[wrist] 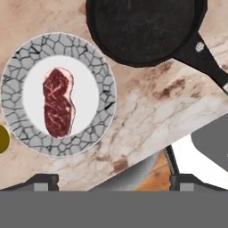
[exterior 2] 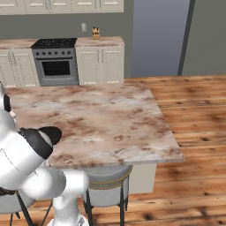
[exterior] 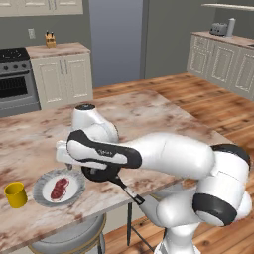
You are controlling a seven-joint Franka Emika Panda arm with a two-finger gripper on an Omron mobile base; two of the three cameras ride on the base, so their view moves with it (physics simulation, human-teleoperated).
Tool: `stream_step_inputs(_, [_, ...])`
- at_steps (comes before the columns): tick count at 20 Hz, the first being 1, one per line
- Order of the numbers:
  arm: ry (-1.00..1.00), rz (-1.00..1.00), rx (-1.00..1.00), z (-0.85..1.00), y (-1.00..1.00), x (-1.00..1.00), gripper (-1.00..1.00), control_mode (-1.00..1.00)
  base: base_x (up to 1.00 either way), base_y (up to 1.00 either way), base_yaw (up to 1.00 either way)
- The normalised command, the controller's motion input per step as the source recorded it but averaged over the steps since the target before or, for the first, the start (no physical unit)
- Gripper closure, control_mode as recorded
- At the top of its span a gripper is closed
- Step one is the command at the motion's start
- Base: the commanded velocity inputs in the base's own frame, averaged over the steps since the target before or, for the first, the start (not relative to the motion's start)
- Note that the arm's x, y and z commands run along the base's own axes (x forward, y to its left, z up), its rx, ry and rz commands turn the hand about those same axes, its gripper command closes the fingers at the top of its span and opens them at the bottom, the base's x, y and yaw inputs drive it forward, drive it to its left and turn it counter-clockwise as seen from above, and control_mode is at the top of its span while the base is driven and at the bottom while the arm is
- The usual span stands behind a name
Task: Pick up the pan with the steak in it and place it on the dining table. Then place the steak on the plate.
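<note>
1. Left base view: the steak (exterior: 59, 188) lies flat on the plate (exterior: 43, 181), near the front edge of the dining table (exterior: 149, 119). Its long axis runs from near-left to far-right. A yellow cup (exterior: 16, 194) stands just left of the plate. The pan (exterior: 101, 173) sits just right of the plate, mostly hidden under the arm, its handle pointing toward the table's near edge.

2. Right base view: the dining table (exterior 2: 101, 119) stretches toward a stove (exterior 2: 55, 62).

3. Hand view: the gripper (wrist: 113, 180) hangs above the table edge, finger tips (wrist: 44, 181) wide apart and holding nothing. The steak (wrist: 58, 102) lies lengthwise top to bottom on the plate (wrist: 95, 67). The pan (wrist: 144, 29) is empty, its handle pointing to the lower right.
</note>
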Motion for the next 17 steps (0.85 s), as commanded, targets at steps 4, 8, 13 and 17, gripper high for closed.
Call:
stream_step_inputs(4, [-0.13,0.06,0.05,0.40,-0.56,-0.79,-1.00,-1.00,0.00,0.00,0.00])
stream_step_inputs(8, [-0.24,0.10,0.08,0.50,-0.45,-0.68,-1.00,-1.00,0.00,0.00,0.00])
stream_step_inputs(13, [-0.36,0.10,0.09,0.51,-0.31,-0.48,-1.00,-1.00,0.00,0.00,0.00])
stream_step_inputs(17, [-0.39,0.05,0.11,0.50,-0.27,-0.48,-1.00,-1.00,0.00,0.00,0.00])
